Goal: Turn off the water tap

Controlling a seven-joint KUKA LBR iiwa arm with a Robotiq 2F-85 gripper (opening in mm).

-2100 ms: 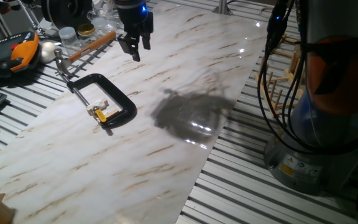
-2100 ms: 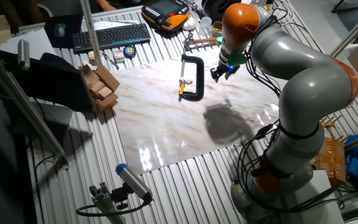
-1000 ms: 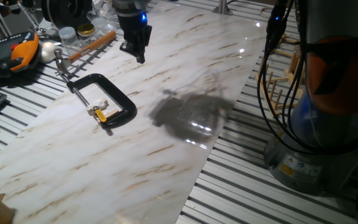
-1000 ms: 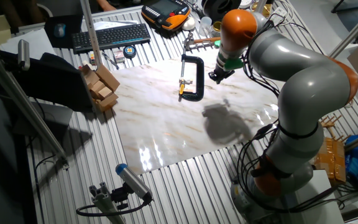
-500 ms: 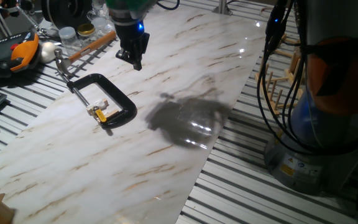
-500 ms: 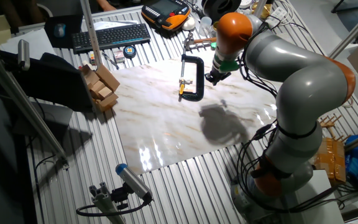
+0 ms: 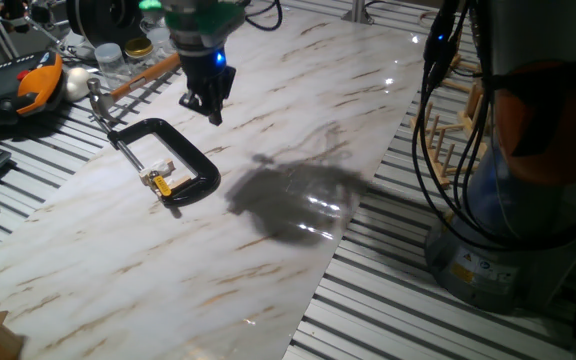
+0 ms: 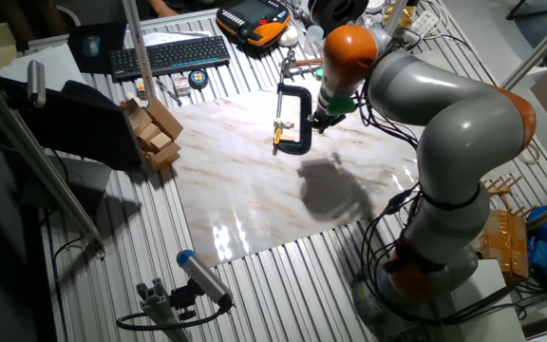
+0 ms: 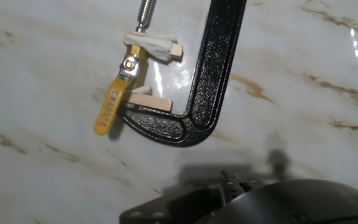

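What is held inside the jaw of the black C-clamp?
A small brass valve with a yellow lever handle, between two wooden pads of the C-clamp. The valve body is mostly covered.

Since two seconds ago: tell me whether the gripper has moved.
Yes. In one fixed view the gripper has shifted left and lower in the picture, closing on the black C-clamp, which has stayed put on the marble tabletop.

Worktop (image 7: 268,250): white marble pattern, tan-brown veins, glossy glare patches. C-clamp (image 9: 211,74): textured black frame, silver threaded rod. Water tap (image 9: 120,87) in its jaw: brass body, yellow lever, pale wood blocks either side. Arm (image 8: 444,104): grey shell, orange joints. Claw (image 7: 206,100): black, blue light above. Hammer (image 7: 146,75): orange-brown wooden handle.
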